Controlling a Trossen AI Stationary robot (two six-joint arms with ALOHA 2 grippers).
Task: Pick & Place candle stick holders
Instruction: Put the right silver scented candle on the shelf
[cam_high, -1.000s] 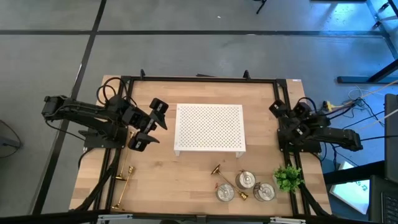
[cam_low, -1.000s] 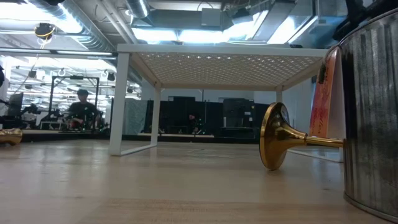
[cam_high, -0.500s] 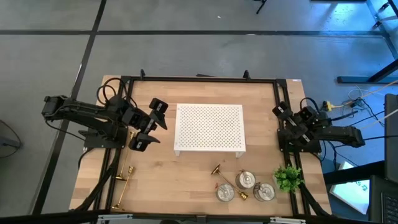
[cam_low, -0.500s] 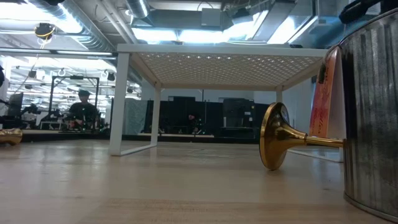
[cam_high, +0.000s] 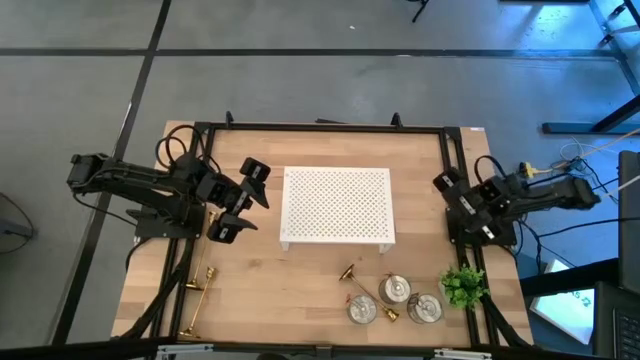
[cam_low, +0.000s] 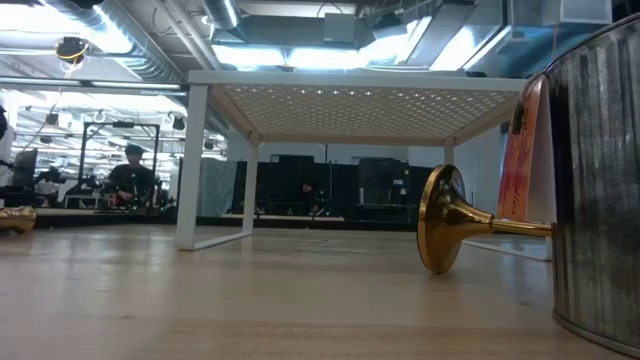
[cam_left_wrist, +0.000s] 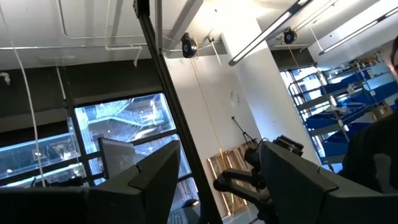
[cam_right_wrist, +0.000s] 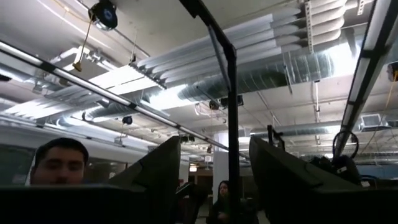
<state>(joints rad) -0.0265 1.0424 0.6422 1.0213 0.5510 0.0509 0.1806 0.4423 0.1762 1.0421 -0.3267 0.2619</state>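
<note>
- Left gripper (cam_high: 240, 200): fingers apart, empty, left of perforated white stand (cam_high: 337, 205).
- Right gripper (cam_high: 447, 198): fingers apart, empty, right edge.
- Slim gold candlesticks (cam_high: 196, 296), shiny round silver holders (cam_high: 396, 290): near edge of wood table (cam_high: 290, 290).

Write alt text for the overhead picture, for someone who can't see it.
Two dark robot arms are at the sides of a wooden table, left gripper and right gripper both open and empty, flanking a white stand. Along the near edge lie gold candlesticks and silver holders, with a green plant beside them.
</note>
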